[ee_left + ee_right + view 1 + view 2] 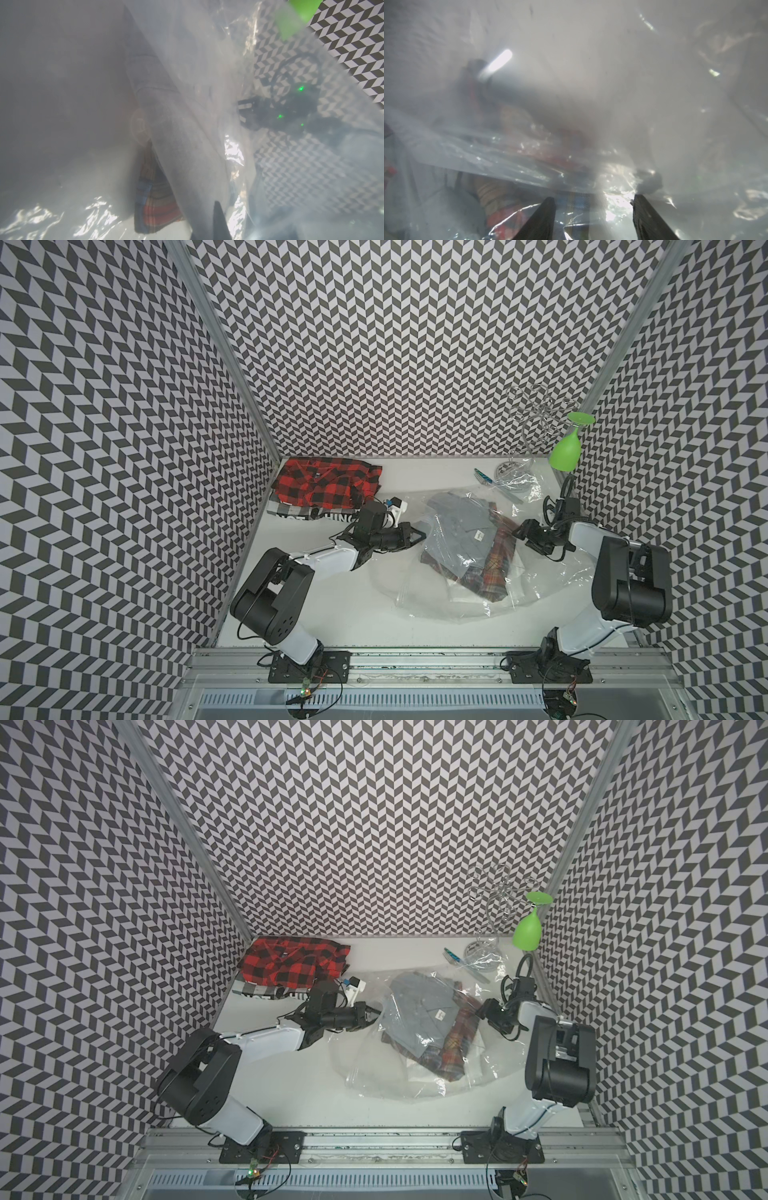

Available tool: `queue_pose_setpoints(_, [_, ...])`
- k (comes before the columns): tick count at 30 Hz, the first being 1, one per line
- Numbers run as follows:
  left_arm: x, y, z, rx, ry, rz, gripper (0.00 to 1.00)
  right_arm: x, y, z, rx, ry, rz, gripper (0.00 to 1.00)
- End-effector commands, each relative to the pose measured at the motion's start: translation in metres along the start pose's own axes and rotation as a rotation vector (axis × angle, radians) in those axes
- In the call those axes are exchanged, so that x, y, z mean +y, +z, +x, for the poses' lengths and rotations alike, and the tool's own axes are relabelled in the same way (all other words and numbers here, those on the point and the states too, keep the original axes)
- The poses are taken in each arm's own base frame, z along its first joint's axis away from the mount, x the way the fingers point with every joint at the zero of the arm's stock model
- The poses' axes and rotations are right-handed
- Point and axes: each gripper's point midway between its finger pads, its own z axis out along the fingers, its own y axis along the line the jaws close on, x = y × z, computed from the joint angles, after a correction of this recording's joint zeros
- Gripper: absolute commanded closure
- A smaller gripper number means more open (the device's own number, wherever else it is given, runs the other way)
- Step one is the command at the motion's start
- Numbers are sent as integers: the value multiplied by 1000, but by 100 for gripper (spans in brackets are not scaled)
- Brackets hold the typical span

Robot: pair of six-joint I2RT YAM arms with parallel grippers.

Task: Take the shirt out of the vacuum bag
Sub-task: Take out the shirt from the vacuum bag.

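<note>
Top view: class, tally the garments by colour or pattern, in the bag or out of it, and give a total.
Red-and-black checked shirt: 1
Black-and-white printed garment: 1
Grey shirt, inside the vacuum bag: 1
Multicoloured plaid shirt, inside the bag: 1
Total: 4

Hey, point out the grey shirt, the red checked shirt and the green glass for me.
grey shirt (457, 526), in a top view, on its folded front.
red checked shirt (328, 483), in a top view, on the middle of the cloth.
green glass (564, 454), in a top view, on its bowl.
</note>
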Motion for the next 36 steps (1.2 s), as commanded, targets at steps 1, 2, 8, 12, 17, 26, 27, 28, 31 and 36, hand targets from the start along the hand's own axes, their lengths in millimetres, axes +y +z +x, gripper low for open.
queue_pose_setpoints(1, [14, -17, 6, -17, -36, -39, 100, -12, 7, 7, 16, 27, 35, 38])
queue_pose_setpoints(2, [17, -22, 7, -26, -45, -46, 100, -13, 7, 8, 17, 30, 40, 38])
queue_pose_setpoints(8, [26, -57, -4, -119, -60, -71, 100, -16, 6, 6, 5, 77, 20, 38])
queue_pose_setpoints(12, [33, -65, 3, -96, -55, -97, 100, -4, 4, 1, 0, 97, -50, 37])
queue_pose_setpoints(17, [51, -86, 9, -127, -87, -141, 100, 11, -1, -13, -19, 137, -135, 37])
queue_pose_setpoints(26, [79, -90, 1, -109, -93, -180, 100, 93, -49, -38, -53, 24, -461, 35])
queue_pose_setpoints(27, [81, -88, -1, -100, -87, -183, 100, 100, -52, -35, -37, 6, -474, 35])
queue_pose_setpoints(28, [82, -86, -6, -98, -75, -187, 100, 108, -54, -30, -18, -12, -484, 35])
queue_pose_setpoints(31, [87, -82, -18, -90, -57, -195, 100, 135, -55, -13, 36, -74, -506, 36])
queue_pose_setpoints(36, [91, -73, -35, -69, -28, -195, 100, 171, -34, 25, 94, -121, -477, 37])
